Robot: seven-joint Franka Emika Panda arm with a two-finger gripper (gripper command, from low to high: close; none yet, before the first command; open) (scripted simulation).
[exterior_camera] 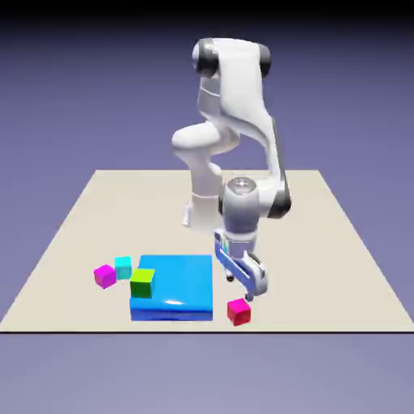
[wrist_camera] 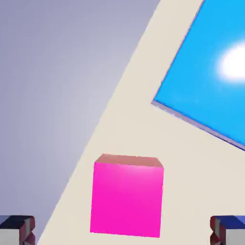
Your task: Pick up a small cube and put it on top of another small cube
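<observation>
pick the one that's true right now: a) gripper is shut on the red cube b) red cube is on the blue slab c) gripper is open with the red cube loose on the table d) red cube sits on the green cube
c: the gripper hangs open above the red cube, which rests on the table; its fingertips stand wide apart.

A large flat blue block point(exterior_camera: 174, 287) lay on the beige table point(exterior_camera: 340, 267), near its front edge. A green cube point(exterior_camera: 142, 282) sat at the block's corner on the exterior view's left, touching it or overlapping it. A cyan cube point(exterior_camera: 123, 267) stood just beside the green one, and a magenta cube point(exterior_camera: 104, 276) stood next to the cyan cube, farther left. In the hand view, the blue block point(wrist_camera: 210, 72) showed a bright white glare.
</observation>
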